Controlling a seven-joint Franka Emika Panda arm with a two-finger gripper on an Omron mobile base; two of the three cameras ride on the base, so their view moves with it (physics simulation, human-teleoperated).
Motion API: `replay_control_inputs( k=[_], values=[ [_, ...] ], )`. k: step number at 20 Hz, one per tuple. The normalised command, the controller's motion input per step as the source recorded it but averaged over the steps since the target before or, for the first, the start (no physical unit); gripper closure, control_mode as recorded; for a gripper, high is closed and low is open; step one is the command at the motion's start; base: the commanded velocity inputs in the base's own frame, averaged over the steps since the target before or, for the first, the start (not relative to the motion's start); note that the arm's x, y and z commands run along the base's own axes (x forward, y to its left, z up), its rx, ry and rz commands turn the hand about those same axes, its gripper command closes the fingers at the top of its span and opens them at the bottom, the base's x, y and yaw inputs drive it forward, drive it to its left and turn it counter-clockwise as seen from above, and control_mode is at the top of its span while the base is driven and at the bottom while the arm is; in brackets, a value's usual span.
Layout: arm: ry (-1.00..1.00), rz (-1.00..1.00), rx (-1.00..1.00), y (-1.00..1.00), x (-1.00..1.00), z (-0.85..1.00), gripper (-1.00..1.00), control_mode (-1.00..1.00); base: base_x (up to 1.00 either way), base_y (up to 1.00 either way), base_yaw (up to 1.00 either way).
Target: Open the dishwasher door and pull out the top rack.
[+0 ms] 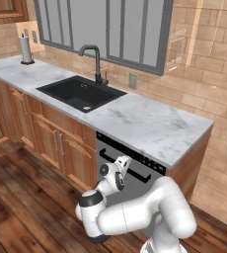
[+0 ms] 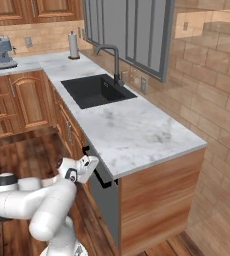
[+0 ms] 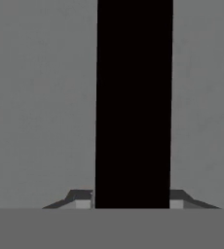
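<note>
Door [image 1: 110, 173] is shut, upright under the tabletop [image 1: 135, 123], right of the sink [image 1: 81, 91], grey panel with black control strip on top and black bar handle [image 3: 133, 102] below it. Rack is behind the door, hidden. Gripper [image 1: 124, 165] is right at the handle; in the hand view the bar runs as a wide black band down the middle, with one finger [image 3: 82, 198] on each side of it, so the fingers straddle the bar. Whether they are clamped on it or just around it, cannot tell; the tips are mostly hidden behind the bar. In the right base view the hand [image 2: 84, 167] sits against the door's top front edge, just under the tabletop lip. Judged step: securing the handle, door pull not yet begun. To do it well: close firmly with the bar seated deep between the fingers, not at the tips, then pull out and down along an arc, since the door likely hinges at the bottom; a straight pull would probably fight the hinge and slip off. Let the wrist rotate with the door so the fingers stay square on the bar. The arm is folded tight near the base, so the base may need to back off to make room for the door to drop. Faucet [image 1: 93, 62] behind the sink, paper towel roll [image 1: 25, 49] at the far left, brown cabinets [image 1: 56, 143] left of the door, wood floor [image 1: 21, 197].
</note>
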Motion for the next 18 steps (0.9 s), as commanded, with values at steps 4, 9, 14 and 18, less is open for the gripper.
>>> replay_control_inputs(
  k=[4, 9, 14, 18],
  values=[
    [0.0, 0.0, 0.0, 0.64, -0.33, -0.87, 1.0, -1.0, 0.0, 0.0, 0.0],
    [-0.01, 0.0, -0.01, 0.9, -0.51, -0.92, 1.0, -1.0, 0.0, 0.0, 0.0],
    [-0.04, 0.0, -0.08, 1.0, -0.61, -0.94, 1.0, -1.0, 0.0, 0.0, 0.0],
    [-0.01, 0.0, -0.06, 0.99, -0.56, -0.92, 1.0, -1.0, 0.0, 0.0, 0.0]
  ],
)
